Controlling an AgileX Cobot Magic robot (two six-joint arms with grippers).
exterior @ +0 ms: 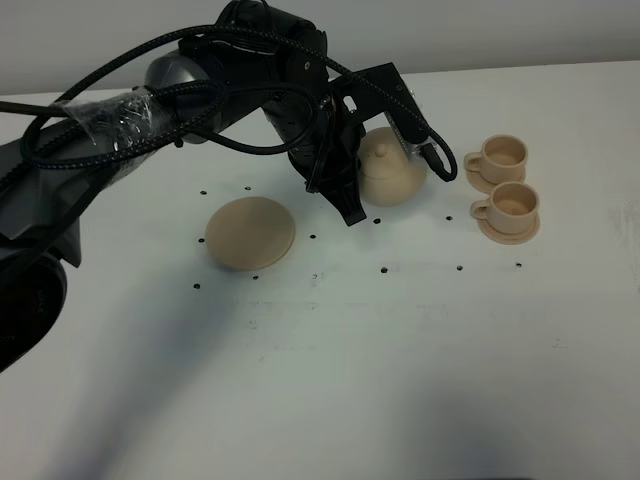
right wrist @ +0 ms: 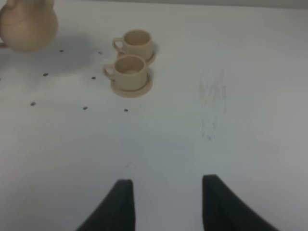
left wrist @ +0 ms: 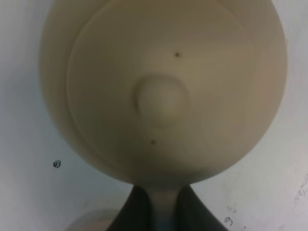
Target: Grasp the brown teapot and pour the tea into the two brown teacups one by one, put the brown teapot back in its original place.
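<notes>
The teapot (exterior: 392, 172), the teacups (exterior: 512, 203) beside it and the wide saucer (exterior: 251, 232) are coloured plain pale tan. The table (exterior: 350, 380) is seen white with small dark dots; the left gripper (left wrist: 166, 216) is coloured black.

No legible text, label, brand, number or sign on anything in view.

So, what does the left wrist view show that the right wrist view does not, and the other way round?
Only the left wrist view shows the lid knob from above and the left gripper shut on the handle of the brown teapot. Only the right wrist view shows the two brown teacups on their saucers and the right gripper, open and empty. Both show the brown teapot and the white table with small dark dots.
</notes>
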